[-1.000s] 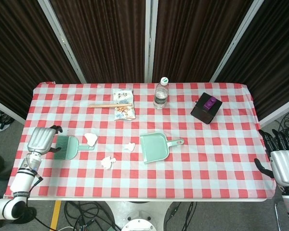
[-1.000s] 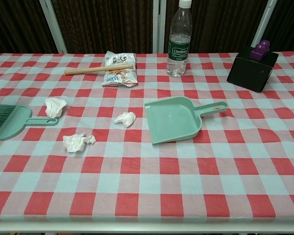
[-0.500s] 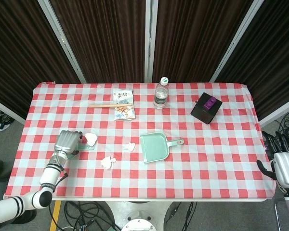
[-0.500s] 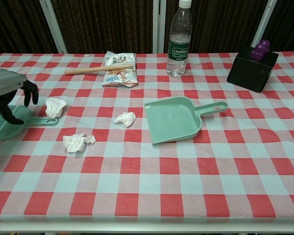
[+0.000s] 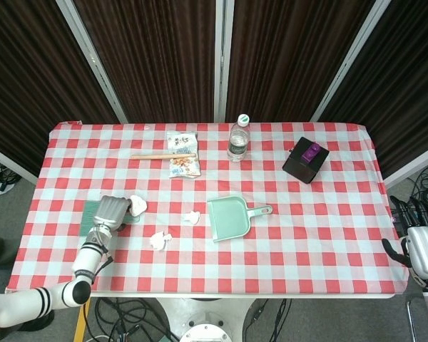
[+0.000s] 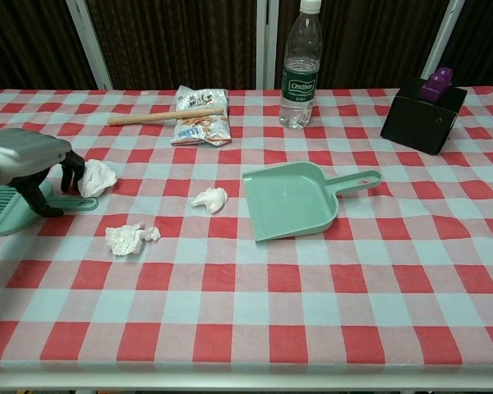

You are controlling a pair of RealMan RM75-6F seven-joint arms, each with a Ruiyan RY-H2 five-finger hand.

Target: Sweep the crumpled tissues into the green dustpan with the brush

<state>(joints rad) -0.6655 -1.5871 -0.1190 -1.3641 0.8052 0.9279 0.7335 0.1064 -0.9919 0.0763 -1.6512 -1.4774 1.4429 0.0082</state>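
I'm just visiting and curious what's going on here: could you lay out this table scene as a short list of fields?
Brush: green, lying flat on the table's left side
Left hand: over the brush handle, fingers curled down around it
Right hand: off the table's right edge, holding nothing
Dustpan: green, mid-table, empty
Tissues: three crumpled, all left of the dustpan
Other items: water bottle, snack bag, wooden stick, black box

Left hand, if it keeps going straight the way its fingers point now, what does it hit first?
Most likely the brush directly beneath it: the left hand has its fingers angled down over the handle. One crumpled tissue sits right beside the fingertips, so depth leaves some doubt.
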